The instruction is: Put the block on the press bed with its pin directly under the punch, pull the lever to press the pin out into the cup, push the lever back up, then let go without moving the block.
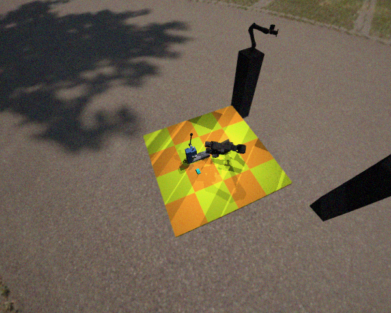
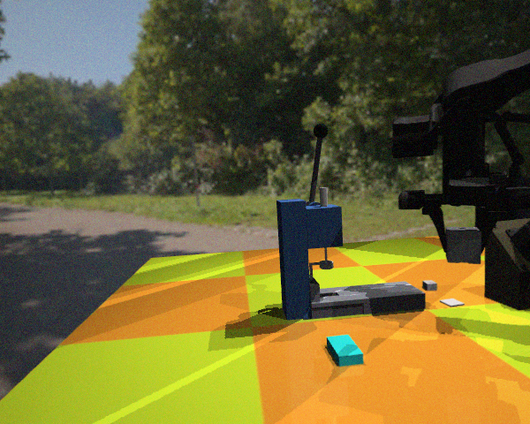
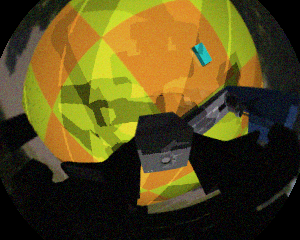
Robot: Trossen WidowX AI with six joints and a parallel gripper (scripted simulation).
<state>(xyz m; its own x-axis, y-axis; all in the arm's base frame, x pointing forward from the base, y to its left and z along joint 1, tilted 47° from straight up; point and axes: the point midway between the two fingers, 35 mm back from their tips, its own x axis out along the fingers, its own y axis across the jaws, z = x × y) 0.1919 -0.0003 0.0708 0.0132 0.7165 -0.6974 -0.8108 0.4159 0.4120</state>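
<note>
We have the pincer (image 2: 464,237) (image 3: 158,134) about half open, its fingers pinching the grey block (image 2: 463,245) (image 3: 165,145) on two sides; we hold it raised above the checkered mat (image 1: 189,215) (image 2: 174,374) (image 3: 155,30), beyond the free end of the press bed (image 1: 201,156) (image 2: 395,296) (image 3: 210,117), well apart from the punch (image 2: 326,261); we cannot make out the cup or its contents

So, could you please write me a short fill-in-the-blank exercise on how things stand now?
The gripper holds a gray ____.
The lever ends in a black ____.
The press column is painted ____.
The cyan piece lies on an ____ square of the mat.

Missing words: block; ball; blue; orange.
</note>
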